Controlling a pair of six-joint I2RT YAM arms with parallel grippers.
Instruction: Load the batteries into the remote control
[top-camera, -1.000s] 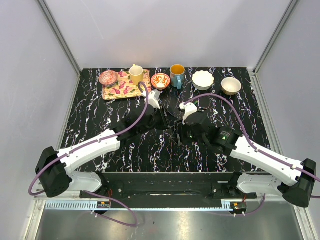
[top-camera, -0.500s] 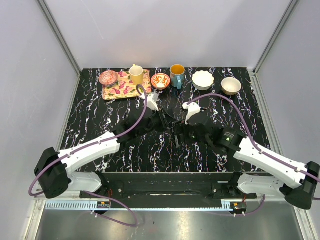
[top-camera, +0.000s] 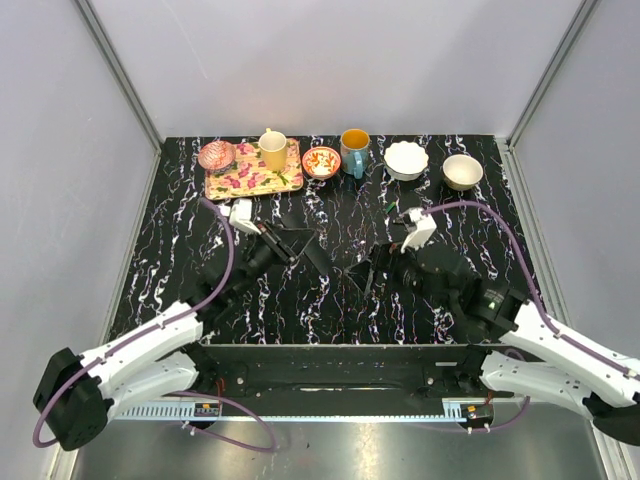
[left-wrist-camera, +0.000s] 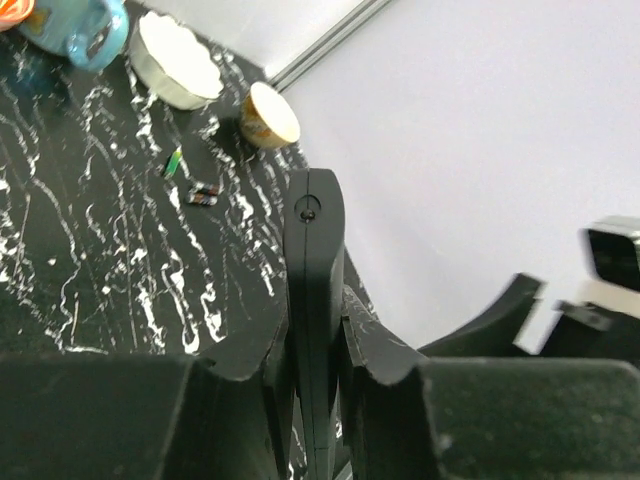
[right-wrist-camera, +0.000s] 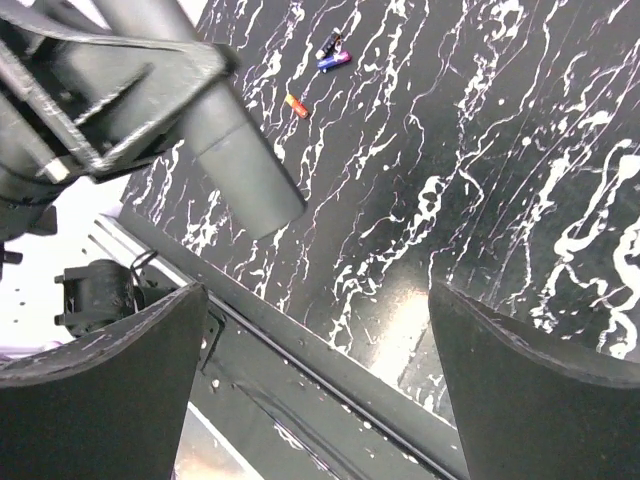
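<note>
The remote control (left-wrist-camera: 315, 260), a slim black bar, stands edge-on between the fingers of my left gripper (left-wrist-camera: 315, 340), which is shut on it. From above, the left gripper (top-camera: 292, 244) holds the remote control (top-camera: 328, 264) over the middle of the table, its free end pointing right. My right gripper (top-camera: 378, 268) hangs just right of that end, open and holding nothing. In the right wrist view the open right gripper (right-wrist-camera: 318, 300) faces the table's near edge, with the remote control's end (right-wrist-camera: 245, 170) up on the left. Loose batteries (right-wrist-camera: 333, 52) lie on the table beyond.
Along the back edge stand a patterned tray (top-camera: 225, 185) with a yellow cup (top-camera: 272, 148), a small red bowl (top-camera: 321, 161), a blue cup (top-camera: 354, 150), a white bowl (top-camera: 406, 158) and a tan bowl (top-camera: 462, 171). Small batteries (left-wrist-camera: 203, 193) lie near the bowls.
The right gripper has opened and drawn back to the right. The left arm has swung left and nearer, carrying the remote control away from the right gripper.
</note>
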